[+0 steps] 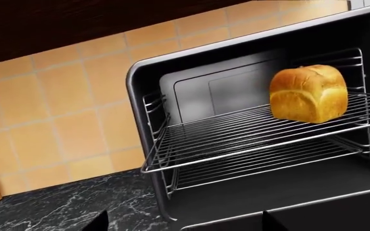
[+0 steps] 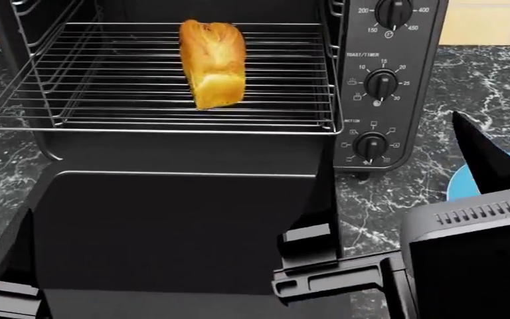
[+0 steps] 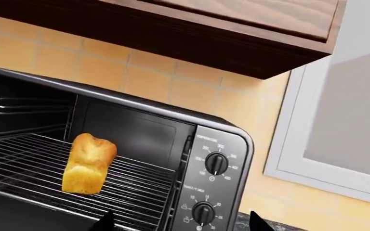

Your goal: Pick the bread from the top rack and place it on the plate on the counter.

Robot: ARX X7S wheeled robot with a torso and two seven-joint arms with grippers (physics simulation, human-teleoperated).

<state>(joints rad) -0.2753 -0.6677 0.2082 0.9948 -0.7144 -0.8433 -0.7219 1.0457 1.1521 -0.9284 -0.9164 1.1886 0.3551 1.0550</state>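
From the left wrist view, the bread stands upright on the top rack, which is pulled partway out of the black toaster oven; a second wire rack shows just beneath it. Only the two dark fingertips of the left gripper reach into this picture, set well apart with nothing between them, and the loaf lies ahead of them and off toward the oven's control side, clear of any contact. This view also shows the marble counter beside the oven and the tan tiled wall behind. The head view adds what both wrist cameras miss: the oven door folded down flat below the rack, three control knobs on the panel, and a sliver of the blue plate on the counter, half hidden behind the dark tip of the right arm. The loaf rests on the rack's middle, far beyond that arm. The right wrist view shows the bread from its narrow end, plus a wooden wall cabinet above the oven and a white window frame at its side. The right gripper shows only two spread tips, holding nothing, with the loaf ahead and off to the rack side.
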